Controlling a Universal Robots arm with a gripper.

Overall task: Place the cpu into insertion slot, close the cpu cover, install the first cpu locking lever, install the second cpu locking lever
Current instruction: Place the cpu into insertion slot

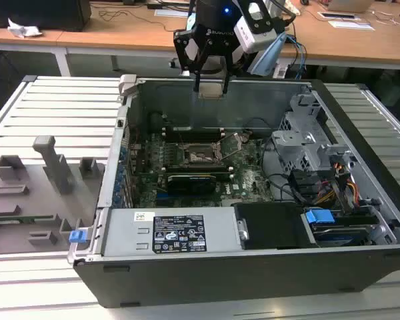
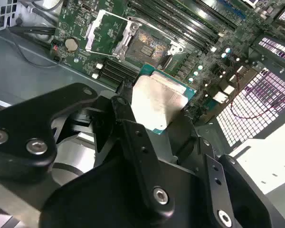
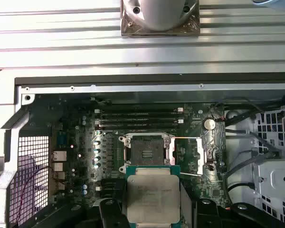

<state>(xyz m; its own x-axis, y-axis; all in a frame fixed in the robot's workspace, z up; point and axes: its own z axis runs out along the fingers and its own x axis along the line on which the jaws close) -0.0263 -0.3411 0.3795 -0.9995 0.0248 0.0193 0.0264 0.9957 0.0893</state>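
One cpu [image 3: 153, 198] in the gripper [image 1: 209, 81]; one insertion slot [image 3: 146, 151] (cpu cover [image 3: 194, 156] open).

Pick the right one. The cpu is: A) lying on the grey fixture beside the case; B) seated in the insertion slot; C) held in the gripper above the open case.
C: the cpu sits gripped in the gripper, and the insertion slot is bare.

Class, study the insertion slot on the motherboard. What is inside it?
The insertion slot is empty: only its dark contact field shows. The cpu is held in the gripper, clear of the slot, and hides part of the board beside it.
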